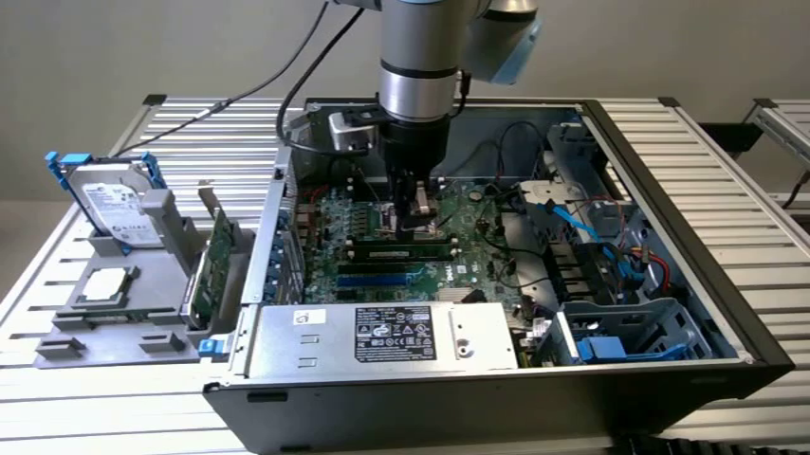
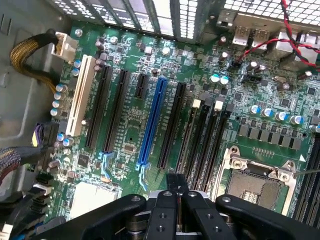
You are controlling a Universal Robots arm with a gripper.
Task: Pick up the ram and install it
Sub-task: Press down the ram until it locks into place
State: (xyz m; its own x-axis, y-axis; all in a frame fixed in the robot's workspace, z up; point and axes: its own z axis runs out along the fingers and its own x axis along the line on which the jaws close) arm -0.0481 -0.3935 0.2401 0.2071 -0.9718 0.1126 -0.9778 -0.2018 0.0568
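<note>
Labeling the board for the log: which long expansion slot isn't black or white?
The blue slot, in the middle of the row: black slots on both sides, a white one at the end.

The gripper (image 1: 415, 220) is hanging low inside the open computer case (image 1: 708, 284), just above the motherboard (image 2: 130, 135). Cables (image 1: 532, 204) and drive bays (image 1: 620, 327) are crowding one side of it, the case wall (image 1: 272, 237) the other. Only the space straight above it is staying free.
</note>
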